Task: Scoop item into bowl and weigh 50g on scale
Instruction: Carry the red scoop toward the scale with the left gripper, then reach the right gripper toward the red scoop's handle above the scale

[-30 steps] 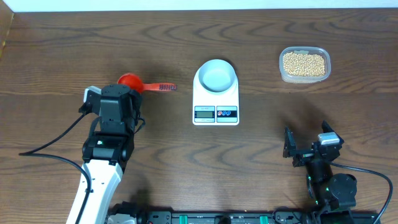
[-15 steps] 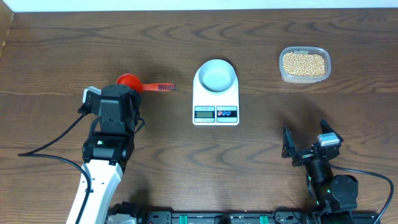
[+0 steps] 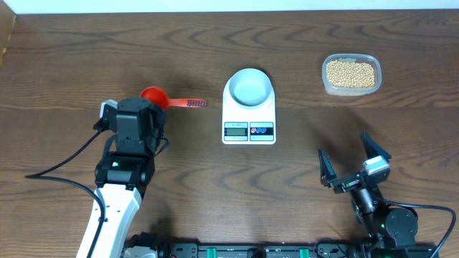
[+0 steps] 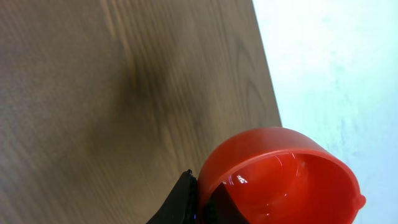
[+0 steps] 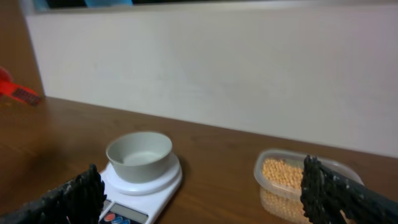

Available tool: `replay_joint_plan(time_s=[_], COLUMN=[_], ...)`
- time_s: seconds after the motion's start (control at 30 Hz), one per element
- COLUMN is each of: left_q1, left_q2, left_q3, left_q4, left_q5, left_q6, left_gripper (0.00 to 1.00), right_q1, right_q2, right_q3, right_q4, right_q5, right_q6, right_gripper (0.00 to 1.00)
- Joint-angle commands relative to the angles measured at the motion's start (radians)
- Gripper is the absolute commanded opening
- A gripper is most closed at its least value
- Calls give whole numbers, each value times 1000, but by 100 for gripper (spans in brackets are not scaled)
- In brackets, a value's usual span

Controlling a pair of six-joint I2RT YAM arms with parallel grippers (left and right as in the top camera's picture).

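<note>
Red plastic, the measuring scoop [image 3: 154,96] is pinched in the left gripper [image 4: 200,198], whose jaws are pressed together, as far as the wrist view shows, on the wall of its empty cup. Its long axis runs left to right over the wooden table [image 3: 72,57], the ribbed handle pointing toward the scale [image 3: 249,115]. The soybeans [image 3: 351,73] lie in a clear plastic tub [image 3: 326,84] at the far right. They are well apart from the scoop, with the scale and the pale bowl [image 3: 249,87] standing on it between the two. So the scoop must travel rightward past the bowl to reach them. The right gripper [image 3: 350,159], spread wide and holding nothing, is the nearer arm to the tub. The bowl looks empty. The scale's display [image 3: 236,130] and its three round buttons [image 3: 261,130] are too small to read, and no brand or label can be made out.
</note>
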Motion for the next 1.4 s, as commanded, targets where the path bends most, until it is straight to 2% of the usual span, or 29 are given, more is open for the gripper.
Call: replay_joint_plan(time_s=[0.0,0.07,0.23,0.33,0.47,0.6,0.7,0.83,1.0,1.1,1.2,1.37], left_q1=[-5,-6,-17,-18,-23,-24,-24,-24,-24,-24,-24,-24], left_q2=[-9,-8,7,11,10,10,10,10,11,11,11,11], left_q3=[18,18,18,18,18,18,18,18,18,18,18,18], left_q4=[4,2,46,54,52,45,65,93,87,89,93,93], left_q5=[24,31,6,0,8,27,30,44,134,163,214,264], left_q6=[9,10,10,10,37,55,46,44,36,23,24,24], left_gripper=[7,7,7,7,7,7,7,7,7,7,7,8], right_q1=[8,8,8,8,8,8,8,8,8,8,8,15], right_q2=[75,138,400,544,722,882,964,1036,1046,1046,1046,1046], right_q3=[-2,-2,3,36,127,235,293,351,356,356,356,356], right_q4=[58,96,438,545,559,558,563,571,659,657,673,732], right_q5=[-49,-47,-64,-79,-182,-365,-393,-497,-708,-731,-779,-717], right_q6=[6,34,34,35,41,46,156,206,236,264,368,375], right_gripper=[99,99,99,99,99,99,99,99,99,99,99,99])
